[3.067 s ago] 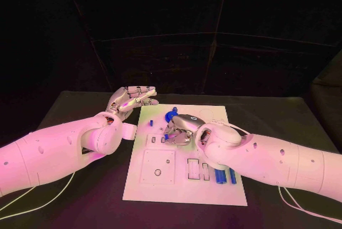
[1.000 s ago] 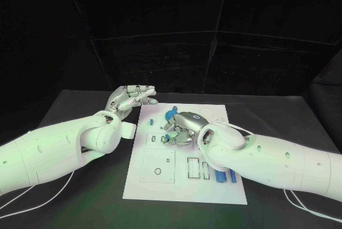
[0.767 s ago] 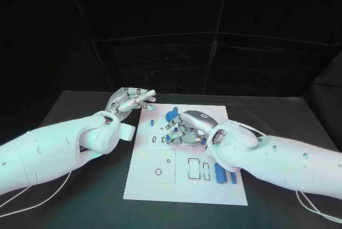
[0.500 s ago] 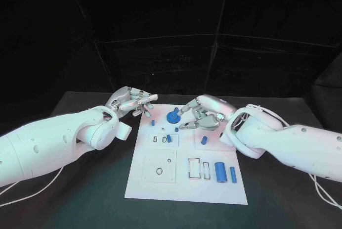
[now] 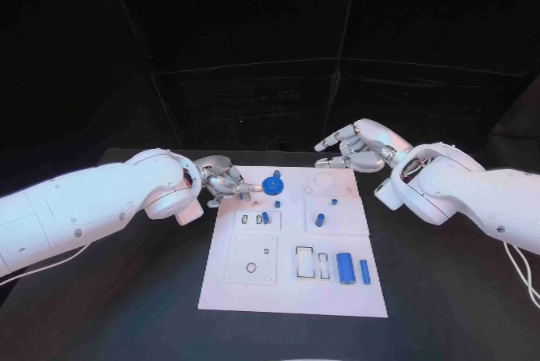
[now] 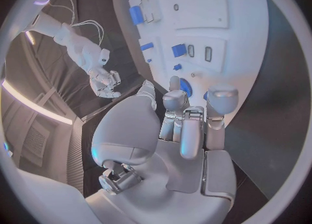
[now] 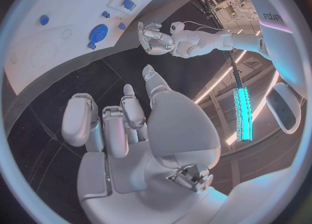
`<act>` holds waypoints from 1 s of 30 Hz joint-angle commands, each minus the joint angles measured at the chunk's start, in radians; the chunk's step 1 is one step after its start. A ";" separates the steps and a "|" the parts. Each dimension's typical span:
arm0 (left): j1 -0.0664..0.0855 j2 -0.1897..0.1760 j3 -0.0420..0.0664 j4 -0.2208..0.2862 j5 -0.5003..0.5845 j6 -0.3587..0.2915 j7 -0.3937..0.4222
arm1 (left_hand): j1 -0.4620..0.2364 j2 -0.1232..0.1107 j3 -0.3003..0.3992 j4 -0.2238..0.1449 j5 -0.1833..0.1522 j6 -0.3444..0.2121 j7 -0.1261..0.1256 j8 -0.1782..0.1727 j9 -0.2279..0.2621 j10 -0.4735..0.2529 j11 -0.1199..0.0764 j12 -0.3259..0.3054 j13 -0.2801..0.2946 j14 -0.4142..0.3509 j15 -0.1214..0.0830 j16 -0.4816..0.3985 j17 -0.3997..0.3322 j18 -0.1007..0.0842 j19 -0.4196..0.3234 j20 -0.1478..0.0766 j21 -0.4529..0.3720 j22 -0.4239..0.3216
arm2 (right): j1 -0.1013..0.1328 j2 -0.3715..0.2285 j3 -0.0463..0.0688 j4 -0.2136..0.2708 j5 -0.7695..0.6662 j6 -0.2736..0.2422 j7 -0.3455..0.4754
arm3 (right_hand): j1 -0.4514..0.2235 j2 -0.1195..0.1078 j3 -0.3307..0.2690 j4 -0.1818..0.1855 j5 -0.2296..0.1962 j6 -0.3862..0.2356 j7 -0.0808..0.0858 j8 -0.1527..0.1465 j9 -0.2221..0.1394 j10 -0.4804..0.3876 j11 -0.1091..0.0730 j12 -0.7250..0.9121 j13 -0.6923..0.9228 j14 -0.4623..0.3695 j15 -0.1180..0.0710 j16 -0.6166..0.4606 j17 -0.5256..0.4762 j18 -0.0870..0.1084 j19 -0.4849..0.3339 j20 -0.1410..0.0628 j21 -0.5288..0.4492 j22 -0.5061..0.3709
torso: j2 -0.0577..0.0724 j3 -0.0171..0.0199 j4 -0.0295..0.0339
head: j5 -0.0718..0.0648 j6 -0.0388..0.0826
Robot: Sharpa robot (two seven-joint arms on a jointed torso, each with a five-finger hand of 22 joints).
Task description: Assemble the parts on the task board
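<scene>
The left hand sits low at the left edge of the task board, its arm reaching in across the table. Its fingers are curled in toward the palm with nothing between them, their tips pointing at the round blue part, which stands on the board just beyond them. The right hand is raised off the board past its far right corner, wrist bent back. Its fingers are loosely bent and apart, holding nothing. Well away from both sets of fingers, toward the board's near end, a blue cylinder and a thin blue bar lie side by side. A small blue peg stands between the two hands.
</scene>
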 commanded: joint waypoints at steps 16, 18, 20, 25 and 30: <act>0.020 0.118 -0.026 -0.053 -0.234 0.113 -0.167 | -0.003 0.032 -0.113 0.000 -0.003 -0.070 -0.020 0.185 0.164 -0.004 -0.020 0.071 0.069 0.104 -0.022 0.015 0.263 -0.017 -0.009 -0.013 0.081 0.110 | 0.005 0.007 0.001 -0.041 0.065 0.008 -0.009 | 0.009 0.004 -0.009 0.002 0.011 -0.001 0.002 0.009 0.000 0.000 -0.006 0.004 -0.001 0.068 0.002 -0.007 0.102 0.016 -0.004 -0.002 -0.009 -0.006 | 0.001 -0.0001 0.0000 | -0.007 -0.003; 0.020 0.126 -0.028 -0.057 -0.235 0.120 -0.168 | -0.001 0.030 -0.119 0.000 -0.003 -0.076 -0.020 0.193 0.172 -0.004 -0.020 0.073 0.070 0.104 -0.022 0.015 0.263 -0.017 -0.009 -0.013 0.083 0.112 | 0.006 0.010 0.001 -0.044 0.065 0.009 -0.008 | 0.009 0.005 -0.010 0.002 0.012 -0.002 0.002 0.009 0.000 0.000 -0.006 0.004 -0.002 0.068 0.002 -0.007 0.101 0.016 -0.004 -0.002 -0.009 -0.007 | 0.001 -0.0008 -0.0010 | -0.008 -0.005; 0.020 0.136 -0.031 -0.063 -0.236 0.128 -0.169 | 0.001 0.030 -0.123 -0.001 -0.003 -0.082 -0.021 0.202 0.181 -0.004 -0.021 0.075 0.073 0.104 -0.023 0.015 0.263 -0.018 -0.009 -0.014 0.087 0.118 | 0.006 0.012 0.001 -0.047 0.063 0.012 -0.009 | 0.009 0.005 -0.010 0.002 0.012 -0.002 0.002 0.009 0.000 0.000 -0.006 0.004 -0.002 0.068 0.002 -0.007 0.101 0.016 -0.004 -0.002 -0.009 -0.007 | 0.000 -0.0002 -0.0035 | -0.007 -0.008; 0.021 0.155 -0.034 -0.077 -0.239 0.143 -0.171 | 0.009 0.037 -0.127 -0.003 -0.003 -0.091 -0.021 0.216 0.195 -0.002 -0.021 0.079 0.076 0.104 -0.023 0.015 0.263 -0.019 -0.009 -0.014 0.091 0.125 | 0.006 0.015 0.001 -0.050 0.055 0.019 -0.013 | 0.010 0.006 -0.011 0.002 0.015 -0.003 0.002 0.009 -0.001 -0.001 -0.006 0.004 -0.002 0.068 0.002 -0.007 0.101 0.016 -0.004 -0.003 -0.009 -0.006 | 0.000 -0.0002 -0.0025 | -0.009 -0.010; 0.021 0.170 -0.038 -0.088 -0.240 0.156 -0.173 | 0.014 0.041 -0.127 -0.004 -0.003 -0.095 -0.022 0.222 0.201 -0.002 -0.021 0.080 0.077 0.104 -0.023 0.015 0.263 -0.019 -0.009 -0.014 0.093 0.128 | 0.006 0.019 0.001 -0.054 0.051 0.022 -0.016 | 0.012 0.007 -0.012 0.002 0.017 -0.005 0.002 0.009 -0.001 -0.002 -0.006 0.003 -0.004 0.067 0.002 -0.008 0.100 0.016 -0.005 -0.003 -0.010 -0.008 | 0.000 0.0002 -0.0020 | -0.008 -0.012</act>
